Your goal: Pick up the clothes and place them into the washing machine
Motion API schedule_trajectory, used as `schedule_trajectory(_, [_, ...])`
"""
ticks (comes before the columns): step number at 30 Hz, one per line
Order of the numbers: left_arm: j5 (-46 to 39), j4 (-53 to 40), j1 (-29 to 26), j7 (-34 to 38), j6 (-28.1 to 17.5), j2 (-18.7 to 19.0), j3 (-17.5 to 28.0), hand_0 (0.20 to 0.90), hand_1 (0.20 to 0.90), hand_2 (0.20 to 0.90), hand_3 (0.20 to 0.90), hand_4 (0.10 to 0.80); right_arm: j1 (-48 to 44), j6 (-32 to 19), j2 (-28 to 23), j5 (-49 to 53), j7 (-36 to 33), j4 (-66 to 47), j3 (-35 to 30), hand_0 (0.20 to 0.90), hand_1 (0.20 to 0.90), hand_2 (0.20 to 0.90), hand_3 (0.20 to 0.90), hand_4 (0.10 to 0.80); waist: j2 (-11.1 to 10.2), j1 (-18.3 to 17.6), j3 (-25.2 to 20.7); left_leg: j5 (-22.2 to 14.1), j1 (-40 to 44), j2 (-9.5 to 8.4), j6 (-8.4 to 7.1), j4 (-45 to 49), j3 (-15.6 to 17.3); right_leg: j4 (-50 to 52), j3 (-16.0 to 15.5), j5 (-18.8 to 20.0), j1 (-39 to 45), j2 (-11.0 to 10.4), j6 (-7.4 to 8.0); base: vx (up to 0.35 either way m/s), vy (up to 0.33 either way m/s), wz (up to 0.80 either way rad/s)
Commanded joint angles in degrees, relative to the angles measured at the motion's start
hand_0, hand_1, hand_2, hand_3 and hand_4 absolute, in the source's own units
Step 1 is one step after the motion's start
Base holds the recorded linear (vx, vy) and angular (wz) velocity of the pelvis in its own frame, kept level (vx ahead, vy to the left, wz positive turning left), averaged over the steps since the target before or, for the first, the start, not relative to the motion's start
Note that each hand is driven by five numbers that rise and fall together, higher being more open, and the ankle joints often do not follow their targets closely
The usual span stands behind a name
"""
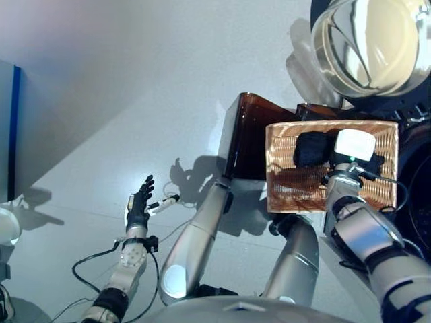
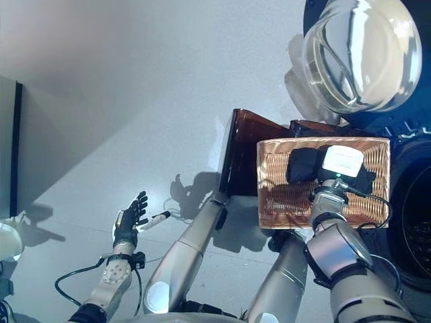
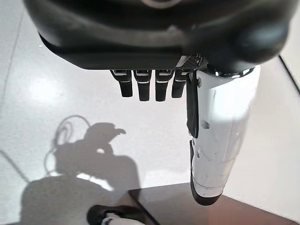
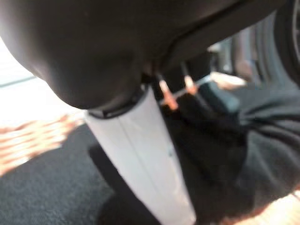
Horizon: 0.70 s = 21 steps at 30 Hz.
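Note:
Black clothes [image 1: 311,148] lie in a woven wicker basket [image 1: 283,171] that rests on a dark brown stand [image 1: 248,131]. My right hand [image 1: 354,145] reaches down into the basket and lies on the black clothes [image 4: 262,159], its white-covered thumb [image 4: 140,159] stretched across the cloth. How it holds the cloth is hidden. My left hand [image 1: 139,203] hangs low at the left above the floor, away from the basket, with straight fingers [image 3: 143,86] and nothing in it.
The washing machine's round glass door [image 1: 374,40] stands open above the basket. Its dark drum opening [image 1: 419,202] is at the right edge, just beside the basket. Pale grey floor [image 1: 101,101] spreads to the left.

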Motion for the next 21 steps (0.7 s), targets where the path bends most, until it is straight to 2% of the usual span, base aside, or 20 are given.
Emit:
schedule_trajectory(1, [-0.8, 0.4, 2.8, 3.0, -3.0, 1.6, 3.2, 0.900, 0.900, 0.900, 0.900, 0.800, 0.3, -0.8, -1.9, 0.6, -1.7, -1.5, 1.9, 0.200, 0.200, 0.200, 0.200, 0.300, 0.5, 0.2, -0.6, -6.1, 0.6, -0.10, -0.76, 1.1, 3.2, -3.3, -1.9, 6.3, -0.6, 2.9, -5.91, 0.003, 0.000, -0.03])
schedule_trajectory(10, [-1.8, 3.8, 4.0, 1.9, -3.4, 2.2, 3.8, 0.900, 0.900, 0.900, 0.900, 0.800, 1.0, -1.7, -3.5, 0.9, -1.1, -5.5, 1.3, 0.200, 0.200, 0.200, 0.200, 0.300, -0.7, -1.6, -1.2, -4.0, 6.6, 0.56, -1.17, -4.6, 3.8, -9.7, -2.4, 8.3, 5.8, 3.9, -5.66, 0.016, -0.004, -0.11])
schedule_trajectory(17, [-2.7, 6.6, 5.4, 0.3, -3.6, 1.5, 3.9, 0.900, 0.900, 0.900, 0.900, 0.800, 2.6, -3.4, -6.1, 2.4, -0.7, -11.0, -2.3, 0.200, 0.200, 0.200, 0.200, 0.300, -0.8, -3.2, -3.9, -2.8, 15.9, 1.34, -1.33, -10.6, 4.1, -17.0, -2.7, 9.9, 15.1, 5.0, -4.88, 0.081, -0.004, -0.17])
schedule_trajectory(18, [-2.9, 6.7, 5.7, -0.3, -3.6, 1.4, 3.7, 0.900, 0.900, 0.900, 0.900, 0.800, 3.2, -4.0, -6.1, 3.2, -0.7, -11.5, -3.3, 0.200, 0.200, 0.200, 0.200, 0.300, -0.5, -3.3, -4.3, -0.3, 16.9, 1.77, -1.25, -12.5, 4.3, -19.4, -3.4, 12.2, 16.5, 5.4, -5.18, 0.011, 0.013, -0.20])
schedule_trajectory(21, [-3.1, 8.2, 6.2, -1.0, -3.7, 1.0, 3.6, 0.900, 0.900, 0.900, 0.900, 0.800, 4.1, -5.6, -6.1, 4.8, -0.6, -14.3, -5.6, 0.200, 0.200, 0.200, 0.200, 0.300, -0.4, -4.0, -5.2, 0.5, 21.2, 2.41, -1.37, -15.7, 4.3, -23.7, -3.4, 13.3, 20.5, 6.0, -4.54, 0.075, -0.006, -0.22])
